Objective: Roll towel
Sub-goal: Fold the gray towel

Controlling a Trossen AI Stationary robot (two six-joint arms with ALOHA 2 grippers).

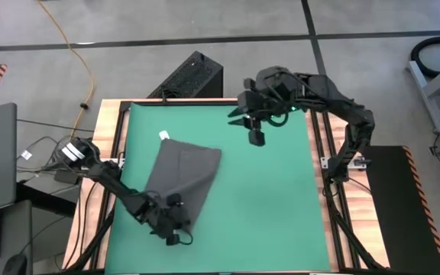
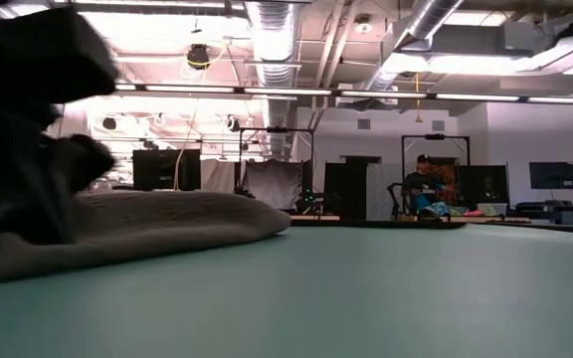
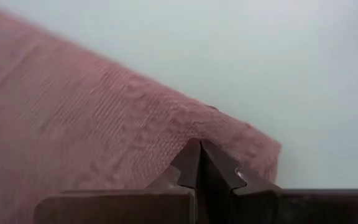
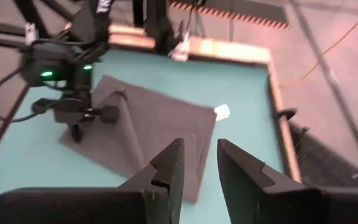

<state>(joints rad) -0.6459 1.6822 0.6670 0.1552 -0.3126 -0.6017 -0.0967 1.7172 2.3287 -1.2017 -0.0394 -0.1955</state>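
A: Two arms over the counter (image 1: 319,229). Where's your towel (image 1: 186,172)?

B: Your towel lies on the green mat (image 1: 273,206), left of centre, dark grey, spread mostly flat. White tag (image 1: 163,135) at its far corner. Near edge is lifted into a ridge (the right wrist view shows that fold running across the cloth).

A: Left gripper (image 1: 176,221)?

B: Down at the towel's near end, low on the mat. The left wrist view shows your fingers (image 3: 199,163) pressed together, tips meeting at the cloth's edge, fabric bunched right around them. Looks pinched on the towel, jaws closed.

A: Low view confirms?

B: Partly. Towel (image 2: 137,229) sits as a low hump at the left, and a dark blurred mass is on top of it at the far left (can't make out more than that).

A: Right gripper (image 1: 257,137)?

B: Hanging above the far part of the mat, well apart from the towel. Your fingers (image 4: 166,171) show a clear gap between them in the right wrist view, holding nothing. That view also catches the towel (image 4: 160,124) and the left gripper (image 4: 76,130) on it.

A: Anything beyond?

B: A person (image 2: 426,189) seated far back in the room, low view.
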